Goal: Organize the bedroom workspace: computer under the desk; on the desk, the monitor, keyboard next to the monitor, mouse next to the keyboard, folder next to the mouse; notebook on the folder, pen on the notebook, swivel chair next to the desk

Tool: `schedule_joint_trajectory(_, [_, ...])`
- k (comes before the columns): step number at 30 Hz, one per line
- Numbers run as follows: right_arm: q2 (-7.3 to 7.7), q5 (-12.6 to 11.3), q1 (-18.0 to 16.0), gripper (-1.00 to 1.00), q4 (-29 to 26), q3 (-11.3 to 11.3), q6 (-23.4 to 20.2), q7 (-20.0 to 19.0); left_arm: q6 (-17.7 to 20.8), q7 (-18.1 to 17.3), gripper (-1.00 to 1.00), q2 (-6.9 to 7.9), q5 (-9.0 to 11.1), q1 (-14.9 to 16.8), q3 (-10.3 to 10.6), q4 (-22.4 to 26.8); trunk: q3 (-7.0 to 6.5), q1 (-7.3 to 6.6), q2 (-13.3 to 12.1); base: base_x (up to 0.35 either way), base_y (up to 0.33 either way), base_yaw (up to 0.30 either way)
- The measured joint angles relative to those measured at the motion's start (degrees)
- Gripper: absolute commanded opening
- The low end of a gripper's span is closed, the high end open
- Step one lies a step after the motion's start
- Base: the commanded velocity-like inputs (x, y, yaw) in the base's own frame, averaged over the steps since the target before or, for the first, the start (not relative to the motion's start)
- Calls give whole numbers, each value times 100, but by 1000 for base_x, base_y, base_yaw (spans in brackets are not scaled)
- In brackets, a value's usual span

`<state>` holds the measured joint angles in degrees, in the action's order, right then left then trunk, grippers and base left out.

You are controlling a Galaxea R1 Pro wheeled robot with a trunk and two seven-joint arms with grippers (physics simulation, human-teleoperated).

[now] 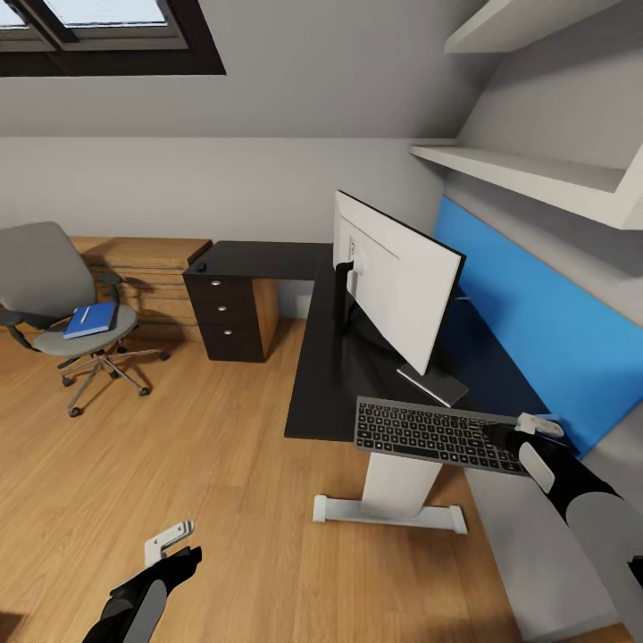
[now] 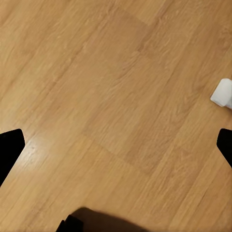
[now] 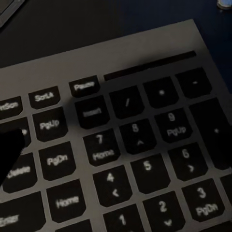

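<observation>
From my head camera, the keyboard (image 1: 438,435) hangs out past the near end edge of the desk (image 1: 335,384), just in front of the monitor (image 1: 397,290) base. My right end effector (image 1: 527,432) is at the keyboard's right end; I judge it open there, though the fingers are hard to separate from the keys. My left end effector (image 1: 174,546) hangs low over the floor (image 1: 179,446). The folder (image 1: 90,320) lies on the swivel chair (image 1: 62,295), well apart.

In my left wrist camera, dark fingertips (image 2: 10,147) stand spread with nothing between, over bare floor.

My right wrist camera shows number-pad keys up close (image 3: 125,145); the jaws are open, not gripping. The keyboard looks stiff, thin and light, so holding one end may let it tip; a thin edge could slip.
</observation>
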<state>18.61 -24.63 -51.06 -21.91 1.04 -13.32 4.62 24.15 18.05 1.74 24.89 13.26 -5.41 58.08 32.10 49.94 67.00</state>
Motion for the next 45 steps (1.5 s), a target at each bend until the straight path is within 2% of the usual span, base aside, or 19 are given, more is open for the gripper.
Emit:
schedule_joint_trajectory(10, [-2,8,0,100,-312,-2,82,-1,-23,0,100,-6,-6,0,6,0,0,-2,0,80,0,0])
schedule_joint_trajectory(22, [-8,33,15,100,-348,-1,436,1,-21,0,100,-2,-8,0,2,0,0,-1,0,106,0,0])
schedule_joint_trajectory(33, [-1,53,18,100,-326,-5,544,10,-20,0,100,-1,-9,1,3,0,0,-1,0,109,-1,0])
schedule_joint_trajectory(38, [-54,209,18,100,-179,132,600,94,-34,17,100,-117,-32,8,29,-110,0,0,0,0,0,0])
schedule_joint_trajectory(45, [-45,301,29,100,-209,121,600,57,-36,21,100,-184,-34,8,33,-113,0,0,0,0,0,0])
